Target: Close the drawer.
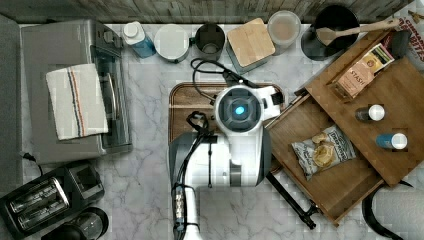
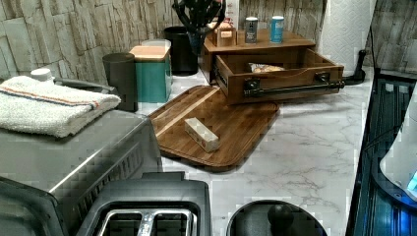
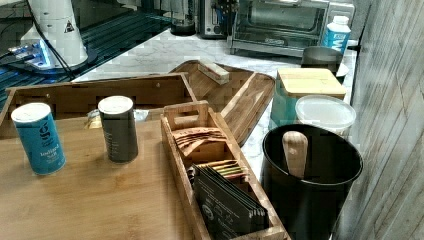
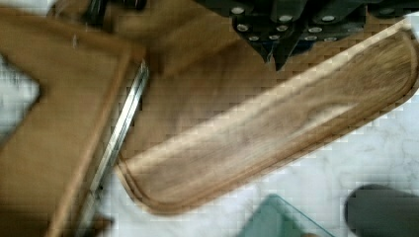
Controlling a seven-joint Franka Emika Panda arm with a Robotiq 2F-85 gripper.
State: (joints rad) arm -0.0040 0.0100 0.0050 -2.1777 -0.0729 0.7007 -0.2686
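The drawer (image 1: 295, 125) stands pulled out from under the wooden cabinet top (image 1: 400, 90) at the top view's right, with a snack bag (image 1: 322, 151) lying in it. Its long black bar handle (image 1: 290, 197) runs along the front, also seen as the handle (image 2: 295, 90) in the left view. My arm's wrist (image 1: 240, 110) hovers over the serving tray (image 1: 180, 100), just beside the drawer's side. In the wrist view my gripper (image 4: 276, 55) hangs above the tray with its fingers together and nothing between them; the drawer's metal side rail (image 4: 123, 118) lies close by.
A small wooden block (image 2: 201, 133) lies on the tray. Two shakers (image 1: 372, 113) and a tea box (image 1: 362, 70) stand on the cabinet top. A toaster oven (image 1: 70, 90), toaster (image 1: 45, 197), teal canister (image 2: 152, 73) and black utensil pot (image 3: 310, 185) ring the counter.
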